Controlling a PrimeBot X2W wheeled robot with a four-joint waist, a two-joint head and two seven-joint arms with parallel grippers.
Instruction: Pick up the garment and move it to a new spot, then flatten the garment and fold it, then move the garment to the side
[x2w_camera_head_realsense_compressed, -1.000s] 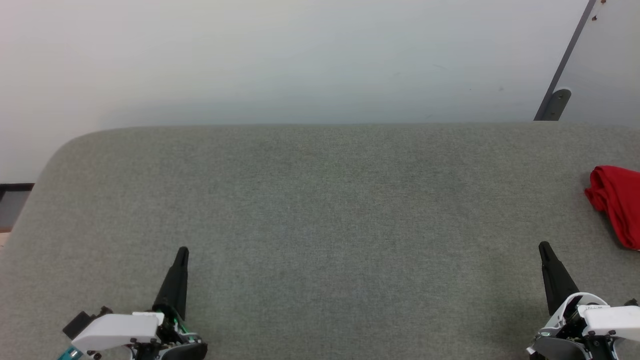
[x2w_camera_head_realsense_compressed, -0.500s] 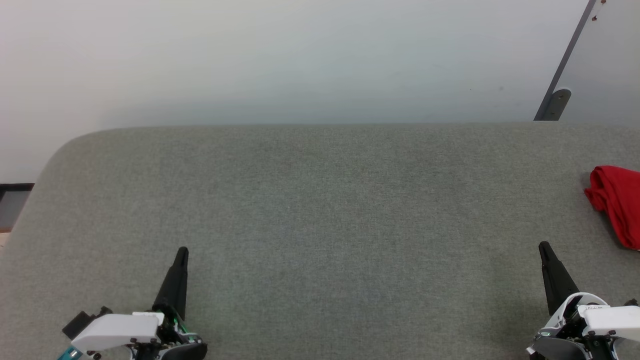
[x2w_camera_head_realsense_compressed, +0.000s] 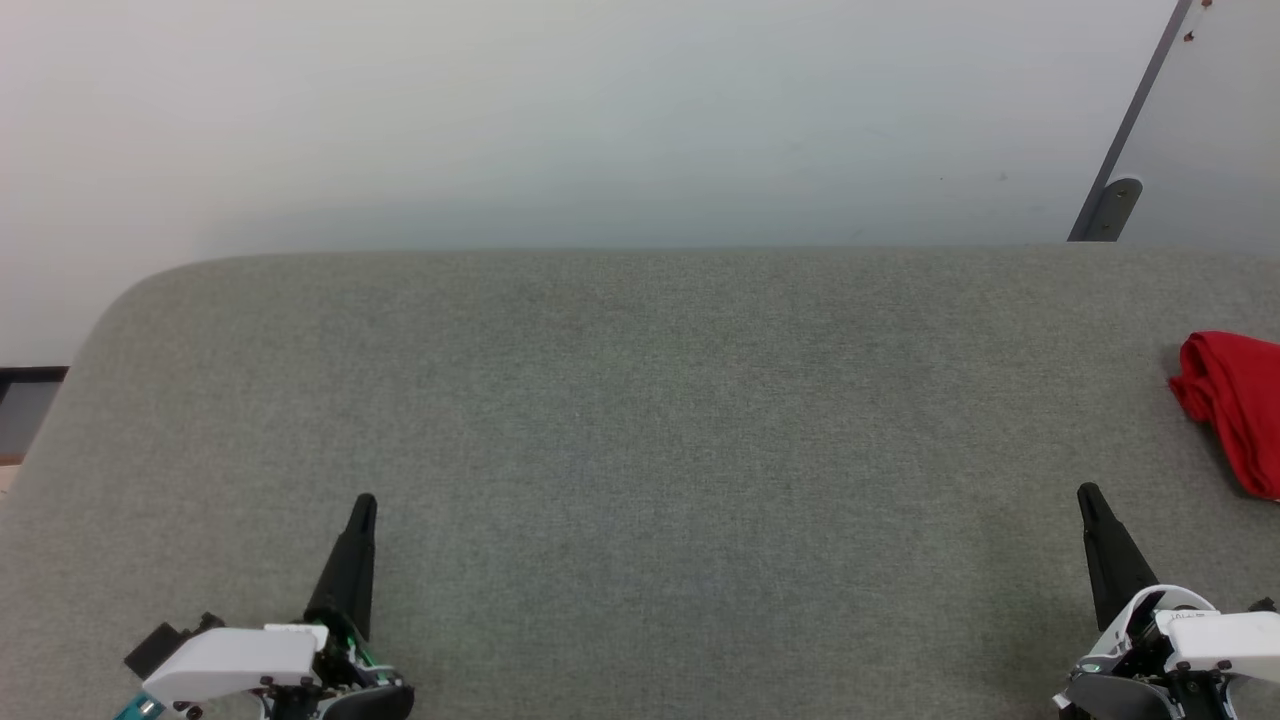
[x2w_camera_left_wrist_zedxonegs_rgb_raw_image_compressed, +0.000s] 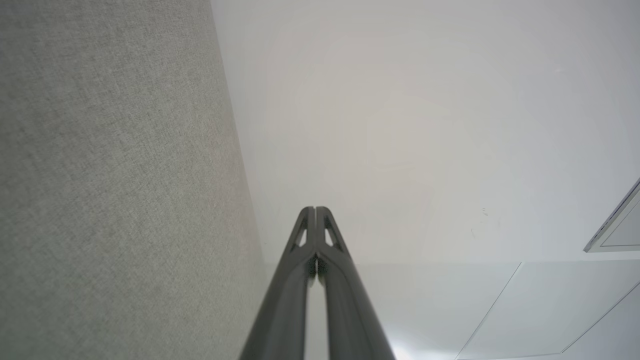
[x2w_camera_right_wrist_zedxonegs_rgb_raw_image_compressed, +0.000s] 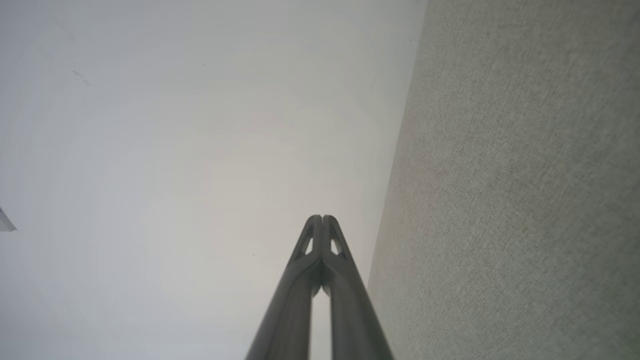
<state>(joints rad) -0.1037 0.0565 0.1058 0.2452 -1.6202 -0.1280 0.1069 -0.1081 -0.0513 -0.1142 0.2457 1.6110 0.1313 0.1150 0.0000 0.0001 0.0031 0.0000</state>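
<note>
The garment (x2w_camera_head_realsense_compressed: 1235, 405) is a bunched heap of bright red cloth at the far right of the grey fabric surface (x2w_camera_head_realsense_compressed: 640, 420), partly cut off by the picture's edge. My left gripper (x2w_camera_head_realsense_compressed: 365, 500) rests shut at the lower left, far from the cloth. At the lower right my right gripper (x2w_camera_head_realsense_compressed: 1087, 490) is shut and empty, a short way in front of and left of the garment. In the left wrist view the left gripper (x2w_camera_left_wrist_zedxonegs_rgb_raw_image_compressed: 315, 209) has its tips pressed together. The right gripper (x2w_camera_right_wrist_zedxonegs_rgb_raw_image_compressed: 322, 217) shows the same in the right wrist view.
A pale wall (x2w_camera_head_realsense_compressed: 600, 120) stands behind the surface. A dark slanted strip with a bracket (x2w_camera_head_realsense_compressed: 1110, 205) runs down the wall at the upper right. The surface's rounded left corner (x2w_camera_head_realsense_compressed: 130, 290) drops off toward a dark skirting.
</note>
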